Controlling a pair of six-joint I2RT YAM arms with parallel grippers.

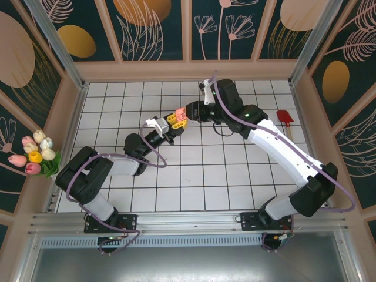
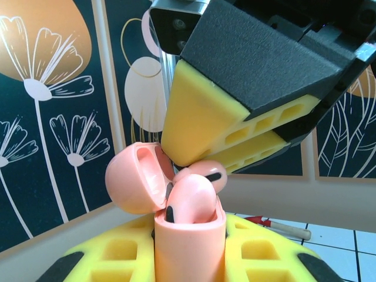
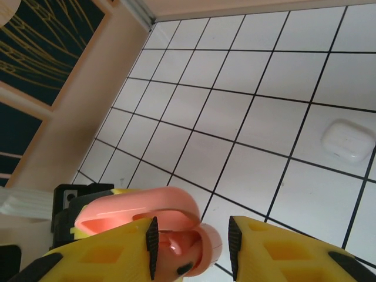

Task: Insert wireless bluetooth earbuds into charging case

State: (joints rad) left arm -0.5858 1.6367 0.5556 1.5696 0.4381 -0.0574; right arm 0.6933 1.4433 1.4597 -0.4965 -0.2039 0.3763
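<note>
In the right pincer (image 3: 194, 247), clamped between the yellow pads (image 3: 249, 235): a salmon-pink earbud (image 3: 202, 249), nipped close to the tips and hanging just above the charging case (image 2: 189, 247). In the left pincer (image 2: 189, 261), shut tight round that case's body: held upright, hinged lid (image 2: 138, 185) thrown back to one side, a second pink earbud (image 2: 191, 202) resting in the case, seemingly not pressed fully home. Judged as the step in hand: seating the held bud in the free well beside it.

To do it well:
- Line the stem up with the empty socket before lowering.
- Come down slowly and straight, not at a slant.
- Keep clear of the open lid and of the seated bud, both touching or nearly touching the held one.
- Hold the case steady with the left.
- Let go only once settled in the well, spreading the pads just enough, then back off straight up.

Farther out on the tiled worktop (image 3: 258, 117): a white rounded case (image 3: 348, 141), well apart; a small red tool (image 2: 282, 226) off to the side.
</note>
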